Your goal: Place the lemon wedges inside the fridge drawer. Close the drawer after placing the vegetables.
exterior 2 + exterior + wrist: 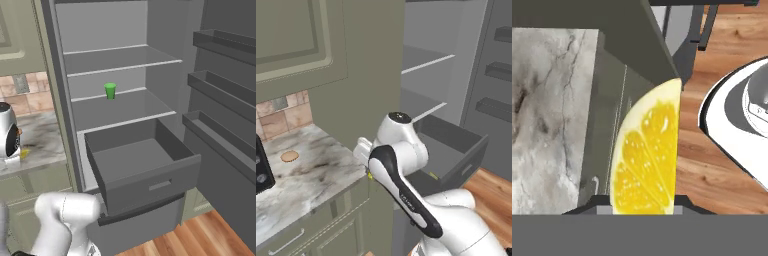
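The pincer [643, 202] is clamped on a bright yellow lemon wedge [646, 160], which stands between the two dark finger tips with its pointed tip up and its juicy cut face toward the hand camera. In the left base view a sliver of the same yellow shows under the white wrist, just past the front right corner of the marbled grey stone counter [311, 165]; in the right base view it hangs at that counter's edge beside the white hand. Below it lie the olive-green cabinet fronts [331, 220] and the wooden floor [712, 170].

Farther on, a second small yellow lemon wedge [433, 175] lies inside the wide dark grey fridge drawer [150, 187], near its front wall. The drawer stands pulled out, with its recessed slot grip on the front panel. A flat round tan disc [289, 156] rests on the counter toward the tiled back wall. Deepest in the open fridge, a small green cup [110, 91] stands upright on a middle shelf.
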